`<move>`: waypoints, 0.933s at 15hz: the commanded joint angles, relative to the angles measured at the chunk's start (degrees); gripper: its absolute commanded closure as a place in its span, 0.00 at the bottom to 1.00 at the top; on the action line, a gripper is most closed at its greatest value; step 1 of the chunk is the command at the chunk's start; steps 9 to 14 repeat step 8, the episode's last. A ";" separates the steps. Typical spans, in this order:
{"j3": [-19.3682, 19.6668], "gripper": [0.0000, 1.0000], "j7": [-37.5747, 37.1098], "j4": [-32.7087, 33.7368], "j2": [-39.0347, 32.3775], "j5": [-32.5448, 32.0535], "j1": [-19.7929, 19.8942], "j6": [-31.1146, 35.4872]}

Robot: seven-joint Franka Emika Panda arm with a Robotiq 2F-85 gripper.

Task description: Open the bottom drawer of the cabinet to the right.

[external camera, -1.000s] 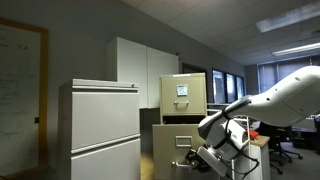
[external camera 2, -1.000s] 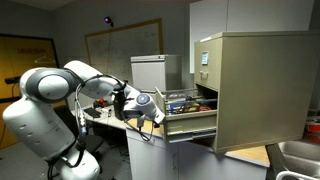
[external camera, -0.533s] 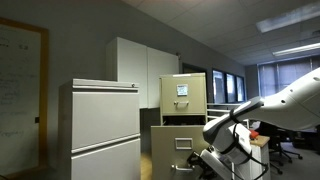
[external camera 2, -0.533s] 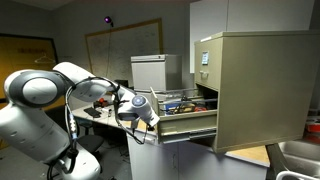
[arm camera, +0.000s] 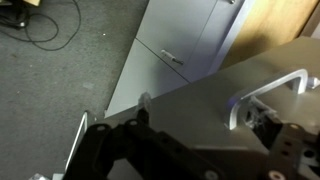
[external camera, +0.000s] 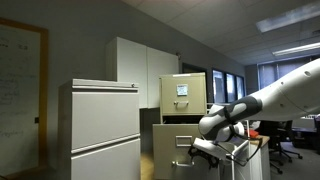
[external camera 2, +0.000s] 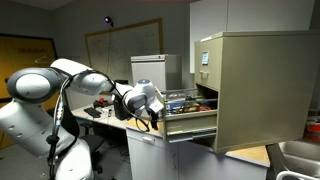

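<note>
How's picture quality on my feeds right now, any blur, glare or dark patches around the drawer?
Wrist view: soft, tilted; fingers are dark smears, the handle reads bright. In an exterior view, dim room, ceiling lights glare, gripper shadowed. In an exterior view, the cabinet is evenly lit, clear.

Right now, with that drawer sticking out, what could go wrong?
The bottom drawer sticks far out of the cabinet with things inside; that weight might tip it forward. The gripper hangs close by the drawer front, so a stray move could bump it or snag the handle.
</note>
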State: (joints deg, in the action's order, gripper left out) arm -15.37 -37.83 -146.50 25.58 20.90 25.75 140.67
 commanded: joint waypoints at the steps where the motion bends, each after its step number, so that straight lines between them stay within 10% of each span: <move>1: 3.43 0.00 -3.53 13.26 -2.59 -14.10 -4.46 -14.95; 8: 10.77 0.00 10.19 31.70 -9.90 -16.28 -16.53 -35.25; 14: 10.77 0.00 10.19 31.70 -9.90 -16.28 -16.53 -35.25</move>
